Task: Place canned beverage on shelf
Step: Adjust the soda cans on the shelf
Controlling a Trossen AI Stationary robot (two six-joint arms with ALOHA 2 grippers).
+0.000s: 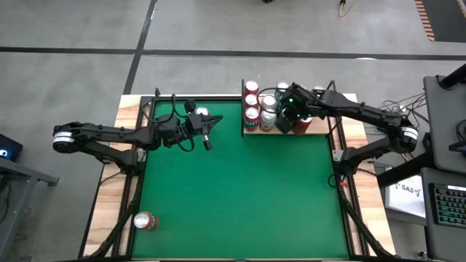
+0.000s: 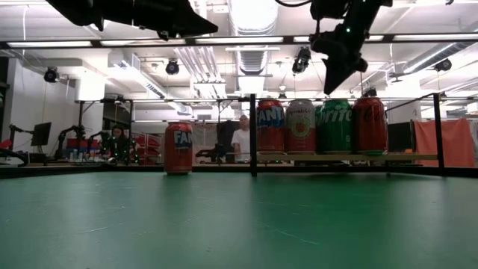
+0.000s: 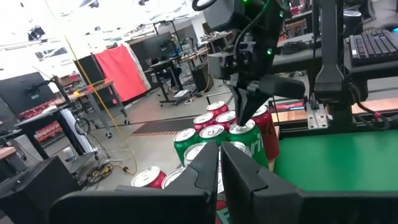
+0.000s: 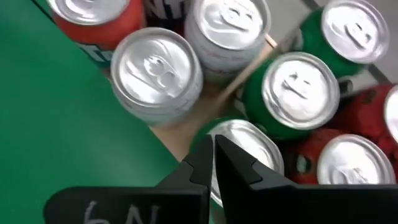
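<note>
Green felt tabletop point(image 2: 239, 224) fills the foreground in the low view, w/ one red can point(image 2: 178, 149) left standing on it just beside the shelf point(image 2: 351, 158) edge, and another red can point(image 1: 145, 221) seen standing upright at the near left corner in the high view, well apart from everything. So prob the task's can is one of those two, neither is held rn. Shelf is at the far edge of the table, already packed w/ cans: a red row along its left rod and pale ones, then green ones point(image 4: 300, 93), crowded next to them. Right gripper point(image 4: 213, 163) is hung directly over that cluster, fingers clenched shut on nothing, tips just above a can top point(image 4: 245, 146). Left gripper point(image 1: 207, 140) is parked mid-table left of the shelf, also shut and empty. Risk imo: if the right arm gets dropped or swung sideways from there, the closed tips could be knocked into the tightly packed cans and one tipped off the board or into its neighbours. Free space on the shelf looks tight too, so another can squeezed in could be bumped against the rods. The near corner can could be tipped over if nudged.
</note>
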